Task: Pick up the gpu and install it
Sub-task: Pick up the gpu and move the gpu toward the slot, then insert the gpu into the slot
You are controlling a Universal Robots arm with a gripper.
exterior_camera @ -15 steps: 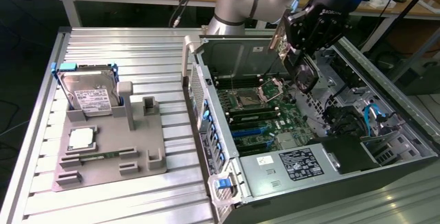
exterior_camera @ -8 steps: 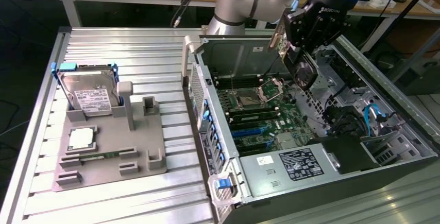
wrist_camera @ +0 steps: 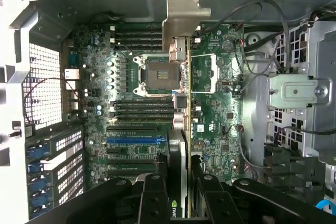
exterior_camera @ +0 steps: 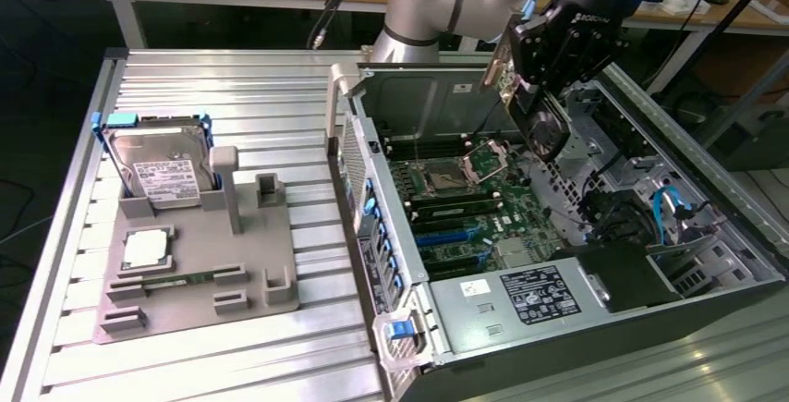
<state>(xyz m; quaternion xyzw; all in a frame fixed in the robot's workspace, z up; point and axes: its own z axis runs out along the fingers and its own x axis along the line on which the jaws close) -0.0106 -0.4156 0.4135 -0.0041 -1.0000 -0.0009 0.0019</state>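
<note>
Holding the gpu [exterior_camera: 549,129] on edge in the gripper [wrist_camera: 181,192], fingers [wrist_camera: 152,198] clamped on the card's two faces. Hanging above the open computer case [exterior_camera: 351,171], over the motherboard [exterior_camera: 475,203], silvery bracket [wrist_camera: 185,11] at the end far from the fingers. Well apart, at the exterior view's left: hard drive [exterior_camera: 166,176] standing in a grey fixture [exterior_camera: 198,282] on the slatted table [exterior_camera: 247,79]

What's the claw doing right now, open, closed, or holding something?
Claw: closed on the gpu, holding it edge-on over the open computer case.
</note>
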